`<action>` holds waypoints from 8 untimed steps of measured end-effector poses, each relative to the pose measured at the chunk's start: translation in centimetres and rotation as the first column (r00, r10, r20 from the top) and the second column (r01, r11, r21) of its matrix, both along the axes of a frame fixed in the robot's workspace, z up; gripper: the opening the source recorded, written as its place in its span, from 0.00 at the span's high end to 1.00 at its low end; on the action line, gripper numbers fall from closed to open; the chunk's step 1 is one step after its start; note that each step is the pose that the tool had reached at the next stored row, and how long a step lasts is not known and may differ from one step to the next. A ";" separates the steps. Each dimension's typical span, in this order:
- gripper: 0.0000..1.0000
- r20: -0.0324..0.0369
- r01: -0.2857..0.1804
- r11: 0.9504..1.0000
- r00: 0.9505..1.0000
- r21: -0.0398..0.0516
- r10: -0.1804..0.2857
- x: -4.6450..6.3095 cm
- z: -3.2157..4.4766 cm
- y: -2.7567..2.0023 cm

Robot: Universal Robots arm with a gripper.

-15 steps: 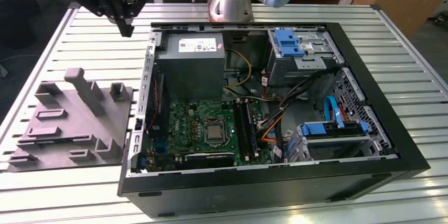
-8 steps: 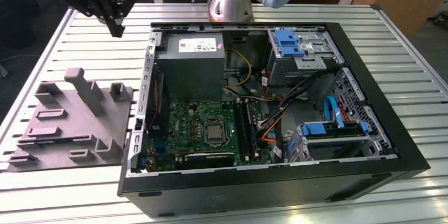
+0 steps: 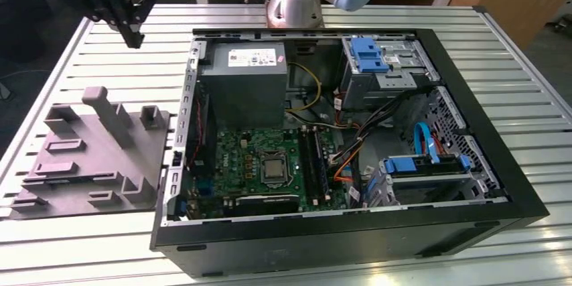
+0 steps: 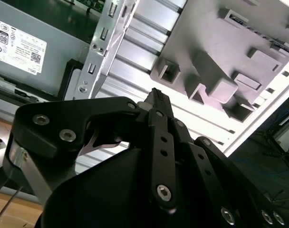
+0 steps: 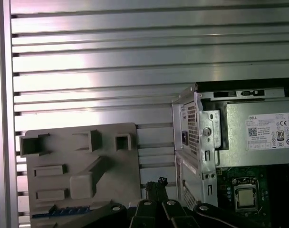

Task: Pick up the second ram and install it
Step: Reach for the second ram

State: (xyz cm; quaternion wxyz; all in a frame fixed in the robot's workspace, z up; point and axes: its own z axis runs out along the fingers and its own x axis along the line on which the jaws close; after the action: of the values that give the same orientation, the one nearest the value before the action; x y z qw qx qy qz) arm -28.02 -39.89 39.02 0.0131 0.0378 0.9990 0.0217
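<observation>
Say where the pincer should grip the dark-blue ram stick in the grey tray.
Pinch the long, thin dark-blue ram stick across its flat faces near mid-length, coming down from above. In the first wrist view it seems to stand on edge in the grey moulded plastic tray, leaving just its upper long edge free.

A white label (image 3: 256, 57) lies flat on the grey power supply (image 3: 240, 98), near 1 end of it (small black lines, a code square and round marks cover it in both wrist views); the word "DELL" reads surely.
</observation>
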 end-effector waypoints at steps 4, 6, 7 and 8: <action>0.90 0.000 0.000 1.000 1.000 0.000 0.000 -1.1 -0.03 0.00; 0.90 0.000 0.000 1.000 1.000 0.000 0.000 -1.6 -0.04 0.00; 0.90 0.000 0.000 1.000 1.000 0.000 0.000 -1.8 -0.04 0.00; 0.90 0.000 0.000 1.000 1.000 0.000 0.000 -2.1 -0.04 0.00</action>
State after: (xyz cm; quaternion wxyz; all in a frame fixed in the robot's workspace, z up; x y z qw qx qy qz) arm -30.12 -39.89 38.98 0.0131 0.0379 0.9990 0.0217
